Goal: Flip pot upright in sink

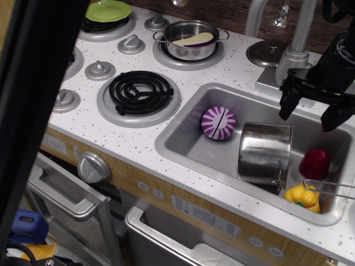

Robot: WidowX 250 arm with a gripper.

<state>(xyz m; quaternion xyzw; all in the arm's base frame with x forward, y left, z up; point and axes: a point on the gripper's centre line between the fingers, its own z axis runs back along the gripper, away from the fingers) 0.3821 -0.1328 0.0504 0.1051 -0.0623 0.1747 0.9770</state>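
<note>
We see the shiny stainless-steel cylindrical pot [265, 153] tipped in the grey rectangular sink [183, 145], at seven o'clock below our black gripper [314, 113], fingers spread, empty.

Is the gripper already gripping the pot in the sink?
No: the gripper hangs open above the sink, apart from the pot, which lies tipped over beside the purple striped ball.
</note>
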